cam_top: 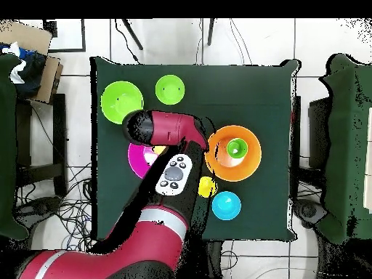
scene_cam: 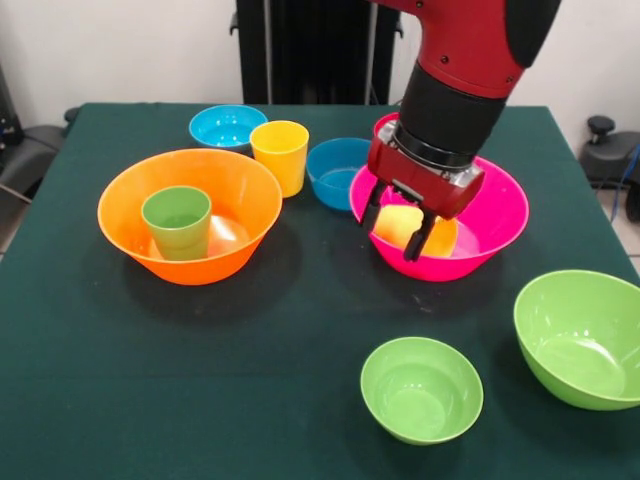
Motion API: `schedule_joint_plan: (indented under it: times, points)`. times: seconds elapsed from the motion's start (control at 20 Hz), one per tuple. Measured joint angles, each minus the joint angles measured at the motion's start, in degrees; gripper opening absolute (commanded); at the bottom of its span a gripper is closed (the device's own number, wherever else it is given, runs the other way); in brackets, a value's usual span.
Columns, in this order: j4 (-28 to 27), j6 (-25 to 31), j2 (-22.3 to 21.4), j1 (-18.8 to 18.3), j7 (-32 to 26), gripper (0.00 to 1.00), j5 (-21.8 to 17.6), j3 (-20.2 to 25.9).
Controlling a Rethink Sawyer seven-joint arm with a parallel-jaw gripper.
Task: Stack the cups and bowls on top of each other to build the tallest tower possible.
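My gripper [scene_cam: 393, 228] is above the large hot pink bowl [scene_cam: 500, 215], open, with its fingers above an orange-yellow cup [scene_cam: 398, 222] in that bowl. A green cup [scene_cam: 177, 222] stands upright inside the large orange bowl [scene_cam: 120, 195] at the left. The yellow cup [scene_cam: 280, 155] stands on the cloth between the light blue bowl [scene_cam: 227, 125] and the darker blue bowl [scene_cam: 335, 172]. A red-pink rim [scene_cam: 383, 125] peeks out behind the arm. In the overhead view the arm hides the gripper above the pink bowl [cam_top: 138, 161].
A small lime green bowl [scene_cam: 421, 390] and a large lime green bowl [scene_cam: 580, 335] sit near the front right, the large one at the table's edge. Dark green cloth covers the table [scene_cam: 300, 330]. Chairs and cables surround it.
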Motion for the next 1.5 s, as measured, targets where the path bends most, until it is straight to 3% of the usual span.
schedule_joint_plan:
  times: [0.55,1.5]
  points:
    - [-1.6,2.9,1.5,3.0,4.0,1.0,4.8,-2.9]
    - [-8.0,10.3,6.1,3.2,6.8,1.0,10.4,-8.2]
